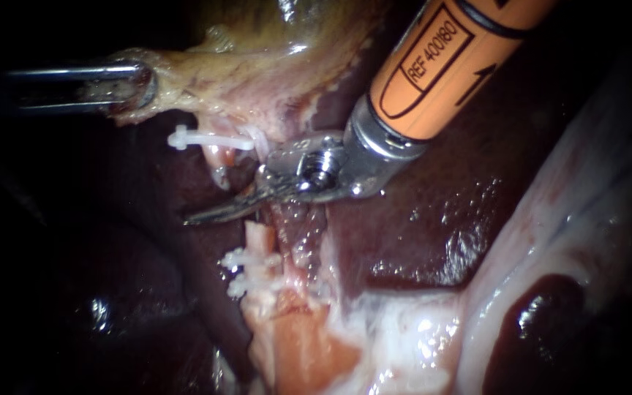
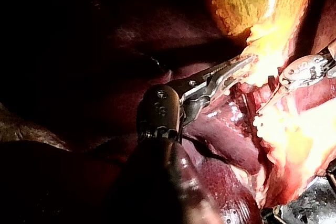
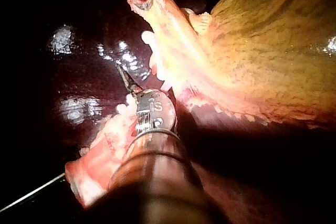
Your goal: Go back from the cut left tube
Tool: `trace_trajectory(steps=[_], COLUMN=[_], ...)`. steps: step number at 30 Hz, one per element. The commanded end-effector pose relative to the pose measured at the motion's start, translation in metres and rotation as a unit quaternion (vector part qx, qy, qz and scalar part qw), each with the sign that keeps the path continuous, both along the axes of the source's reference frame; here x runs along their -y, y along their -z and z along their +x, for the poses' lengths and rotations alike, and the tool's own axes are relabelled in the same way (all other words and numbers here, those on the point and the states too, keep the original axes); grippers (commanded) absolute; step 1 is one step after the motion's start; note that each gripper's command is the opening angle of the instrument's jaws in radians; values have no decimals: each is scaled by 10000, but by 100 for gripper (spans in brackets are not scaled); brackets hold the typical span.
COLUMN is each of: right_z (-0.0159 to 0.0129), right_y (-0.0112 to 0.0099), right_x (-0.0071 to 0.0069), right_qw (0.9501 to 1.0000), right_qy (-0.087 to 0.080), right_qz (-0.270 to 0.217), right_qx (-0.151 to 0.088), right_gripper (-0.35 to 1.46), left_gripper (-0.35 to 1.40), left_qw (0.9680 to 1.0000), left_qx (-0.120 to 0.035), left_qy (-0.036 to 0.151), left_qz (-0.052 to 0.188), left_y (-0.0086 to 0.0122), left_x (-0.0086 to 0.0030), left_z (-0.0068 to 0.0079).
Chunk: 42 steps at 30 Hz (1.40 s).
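Right tool (image 1: 199,215) enters from 1 o'clock; blades lie together, gripping nothing, between the stumps of the cut left tube (image 1: 259,240) (clips (image 1: 206,139) on each). Endoscope shows left tool (image 1: 134,86) at 10 o'clock; left wrist view shows it clamped on gallbladder (image 2: 252,3) edge. Bare liver (image 1: 418,234) at 3 o'clock.

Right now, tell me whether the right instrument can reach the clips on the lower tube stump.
Probably yes: the right instrument lies just above those clips, nothing between them, and the left instrument holds the gallbladder well aside.
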<state>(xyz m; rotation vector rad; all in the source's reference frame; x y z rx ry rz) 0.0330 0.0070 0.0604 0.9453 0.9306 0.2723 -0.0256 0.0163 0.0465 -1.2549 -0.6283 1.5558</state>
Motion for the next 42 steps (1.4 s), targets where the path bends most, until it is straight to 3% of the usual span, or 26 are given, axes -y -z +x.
trace_trajectory(steps=[1, 3, 4, 5, 6, 7, 8, 12, 15, 22, 25, 32, 42], right_z=[1, 1, 2, 3, 4, 5, 6, 10, 10, -7, -28, -97, -178], right_y=[2, 5, 8, 10, 12, 15, 18, 25, 25, 31, 38, 59, 82], right_x=[1, 3, 6, 8, 11, 13, 17, 21, 22, 23, 24, 21, 16], right_qw=[9999, 9999, 9995, 9982, 9958, 9923, 9909, 9895, 9890, 9906, 9897, 9832, 9742], right_qy=[-30, -90, -279, -509, -773, -1039, -1129, -1212, -1237, -1046, -888, -874, -1162], right_qz=[86, 79, -30, -168, -315, -447, -443, -255, -370, -717, -1086, -1597, -1891], right_qx=[74, 109, 173, 269, 382, 507, 593, 742, 728, 505, 290, 158, 403], right_gripper=[-35, -33, 34, 86, 118, 126, 131, 138, 141, 143, 143, 143, 143], left_gripper=[-35, -35, -35, -35, -35, -35, -35, -35, -35, -35, -35, -35, -35], left_qw=[10000, 10000, 10000, 10000, 10000, 10000, 10000, 10000, 10000, 10000, 10000, 10000, 10000], left_qx=[1, 1, 1, 1, 1, 1, 2, 2, 2, 3, 5, 6, 6], left_qy=[-1, -1, -1, -1, -1, -1, -1, -2, -2, -4, -6, -9, -8], left_qz=[1, 1, 1, 1, 1, 1, 1, 1, 1, 1, 1, 1, -2], left_y=[0, 0, 0, 0, 0, 0, 0, 0, 0, -1, -2, -2, -4], left_x=[0, 0, 0, 0, 0, 0, 0, 0, 0, 0, -1, -1, -1], left_z=[0, 0, 0, 0, 0, 0, 0, 0, 0, 1, 2, 2, 2])
